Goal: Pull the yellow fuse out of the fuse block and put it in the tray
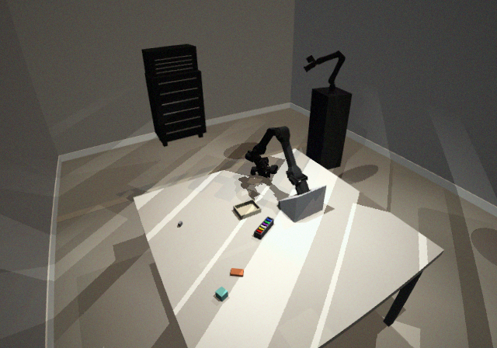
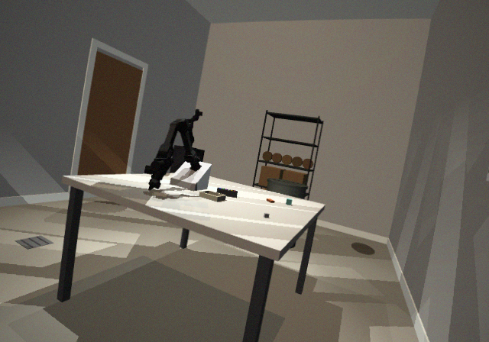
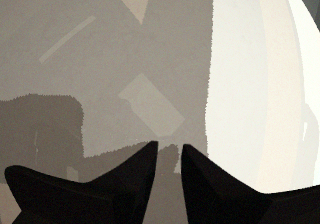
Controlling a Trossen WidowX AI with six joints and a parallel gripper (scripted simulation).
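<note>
Well apart from the claw, toward the middle of the worktop, the yellow fuse is sitting in its slot in the fuse block, in a row with the other coloured fuses; they are too small to count surely, though there seem to be about six. Nothing of the task is showing as done: the fuse is not yet pulled, and the pull straight up, the carry and the release are all waiting. The tray is lying between the claw and the block, nearer the block, with nothing showing in it.

The claw is hanging low over the far corner of the worktop, pointing down. In the wrist view its fingers are standing nearly together with only a narrow gap, and nothing is showing between them, so I judge it is gripping nothing. It will probably need opening again before it reaches the fuse.

By count: one arm, one block, one tray, one grey wedge-shaped stand at the arm's base, one orange flat piece, one teal cube and one small dark bit, the last three farther from the claw than the block.
</note>
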